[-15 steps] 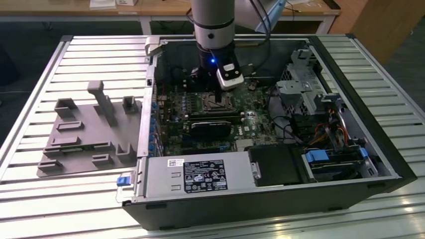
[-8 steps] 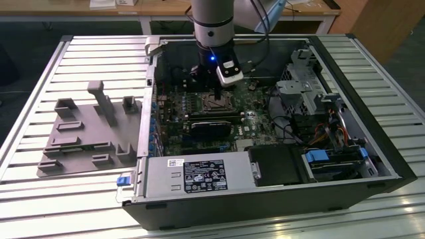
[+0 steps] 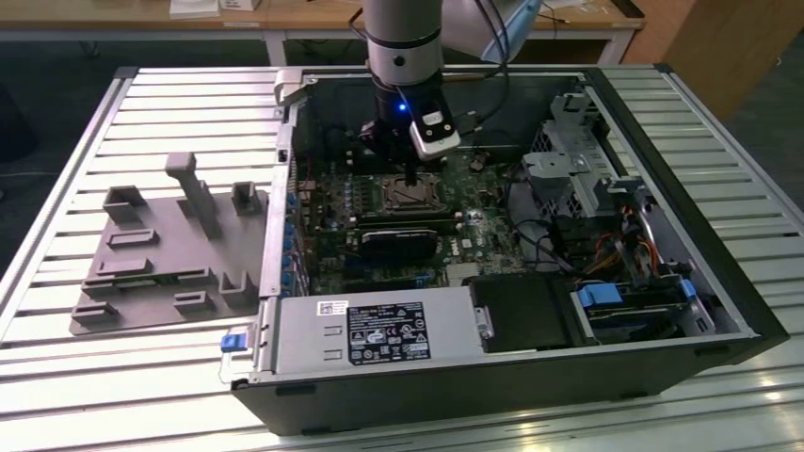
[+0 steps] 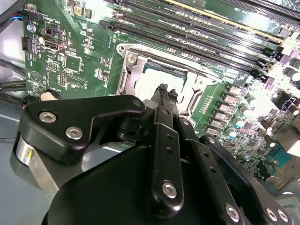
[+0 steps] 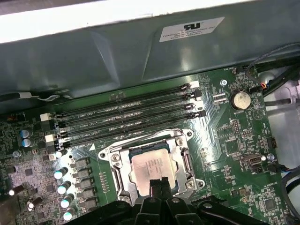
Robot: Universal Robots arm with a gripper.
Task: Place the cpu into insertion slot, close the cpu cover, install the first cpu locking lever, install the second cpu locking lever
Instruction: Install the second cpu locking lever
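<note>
The cpu (image 5: 151, 165), a dull silver square, lies flat in the insertion slot (image 3: 406, 197) on the green motherboard. The cpu cover (image 5: 116, 160), a silver frame plate, lies down around the chip, whose top shows through its window. In the second wrist view the cpu (image 4: 161, 76) and the cover (image 4: 127, 70) sit just past my fingertips. My gripper (image 5: 159, 185) hangs right over the chip's edge with its black fingers together and nothing between them. In the exterior view the gripper (image 3: 412, 179) stands upright above the socket. How the locking levers stand I cannot tell.
Long black memory slots (image 5: 126, 117) run beside the socket, close to the case wall (image 5: 140, 51). A black heatsink block (image 3: 399, 240) sits on the near side of the socket. Drive cages and cables (image 3: 590, 198) fill the exterior view's right. A grey fixture (image 3: 164, 250) lies outside the case.
</note>
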